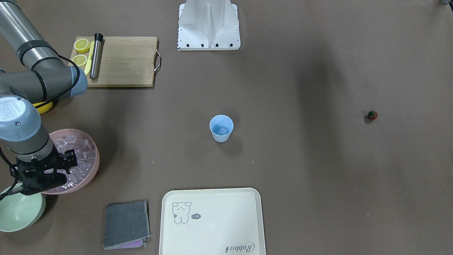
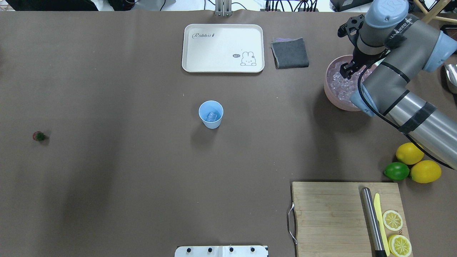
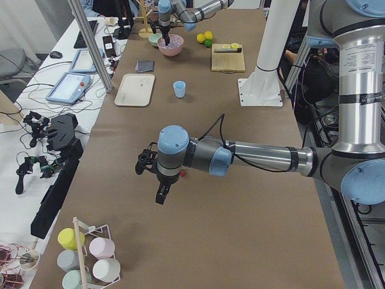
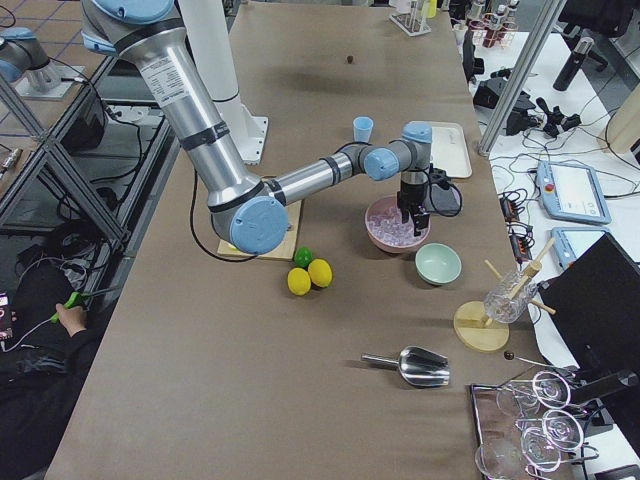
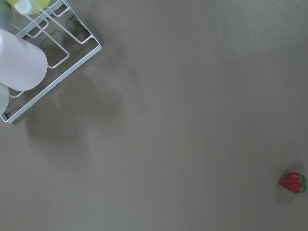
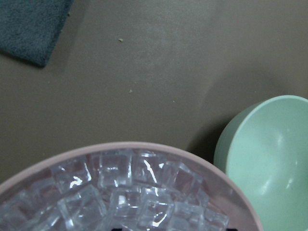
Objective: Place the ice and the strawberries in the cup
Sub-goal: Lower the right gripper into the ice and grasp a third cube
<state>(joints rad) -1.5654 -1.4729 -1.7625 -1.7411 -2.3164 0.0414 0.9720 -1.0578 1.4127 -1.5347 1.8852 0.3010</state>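
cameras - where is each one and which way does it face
Front: across the table, facing the base; right arm.
Overhead: behind the base, facing forward; right arm.
Left side: table's end; left arm near.
Right side: other end; right arm near.
Left wrist: over the strawberry.
Right wrist: over the ice.
First two share the cup.

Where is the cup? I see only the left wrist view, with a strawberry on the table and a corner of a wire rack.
Observer: The cup stands upright near the middle of the table, far from the strawberry.
Operator: Is there ice in it already?
Observer: Yes, ice lies at its bottom; I cannot count the cubes.
Operator: And where is the right tool?
Observer: The right tool hangs over the pink bowl, which is full of ice cubes.
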